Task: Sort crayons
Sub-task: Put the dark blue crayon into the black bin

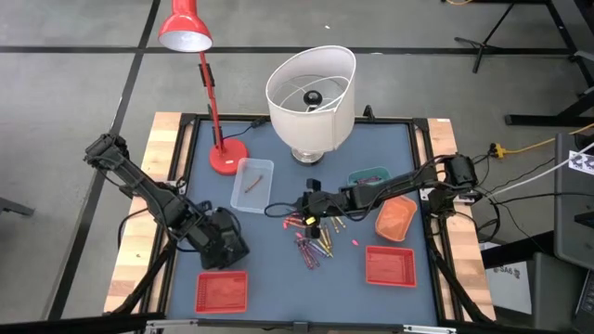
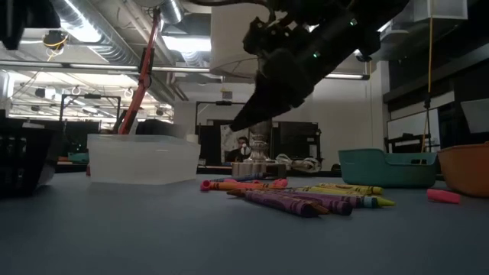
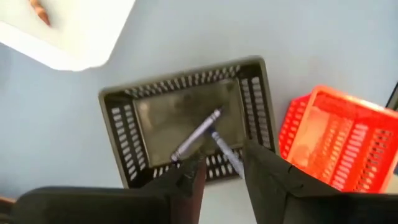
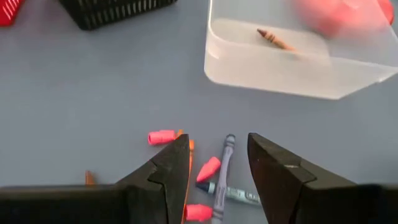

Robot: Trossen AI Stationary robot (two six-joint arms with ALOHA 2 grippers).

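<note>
The left gripper [image 3: 219, 171] is hovering over a dark slotted tray [image 3: 127, 134] at the table's left side, its fingers [image 3: 186, 180] standing apart with nothing between them. Two grey-purple crayons [image 3: 199, 134] are lying crossed on that tray's floor just below the fingertips. A red tray [image 3: 336, 140] is sitting just beside the dark one, and the corner of a clear bin [image 3: 68, 31] is showing farther off.

The right gripper [image 4: 217, 165] is reaching toward the middle of the table, its fingers [image 4: 168, 168] part open and empty above the loose crayons. A purple crayon [image 4: 222, 168] is lying between the fingertips on the blue mat [image 4: 93, 93], with pink crayon pieces [image 4: 163, 137] scattered beside it. Beyond them the clear bin [image 4: 286, 68] is holding one brown crayon [image 4: 273, 38].

From above, the main pile of crayons [image 1: 311, 243] is lying at the table's centre, one pink piece [image 1: 355, 242] resting apart from it. A teal tray [image 1: 369, 175], an orange tray [image 1: 395, 218] and two red trays [image 1: 390, 266] are standing around the pile. A red desk lamp [image 1: 186, 28] and a white lampshade [image 1: 311, 88] are occupying the far edge.
</note>
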